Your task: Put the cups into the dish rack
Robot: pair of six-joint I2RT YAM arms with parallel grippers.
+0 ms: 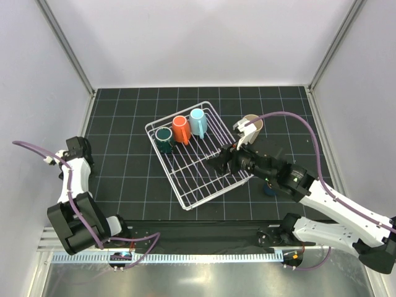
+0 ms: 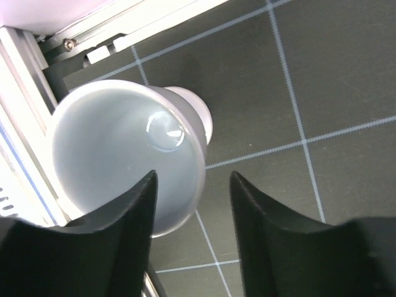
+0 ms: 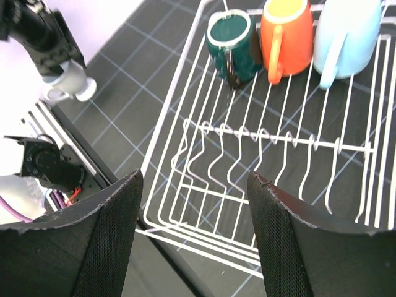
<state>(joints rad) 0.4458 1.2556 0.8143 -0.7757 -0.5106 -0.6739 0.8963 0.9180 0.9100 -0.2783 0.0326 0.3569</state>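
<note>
The white wire dish rack (image 1: pixel 164 167) sits mid-table and holds three cups in its far corner: dark teal (image 1: pixel 164 139), orange (image 1: pixel 180 129) and light blue (image 1: pixel 198 122). A beige cup (image 1: pixel 252 125) lies just right of the rack. A navy cup (image 1: pixel 270 189) peeks out from under the right arm. My left gripper (image 2: pixel 193 176) is open at the mat's left edge. One of its fingers is over the mouth of a grey-white cup (image 2: pixel 117 154) and the other is outside its rim. My right gripper (image 3: pixel 195 176) hangs open and holds nothing above the rack's tines (image 3: pixel 260 139).
The metal frame rail (image 2: pixel 25 93) runs right beside the grey-white cup. The enclosure's white walls close in the black gridded mat (image 1: pixel 124 111) on three sides. The right arm's purple cable (image 1: pixel 291 116) arches over the mat's right side.
</note>
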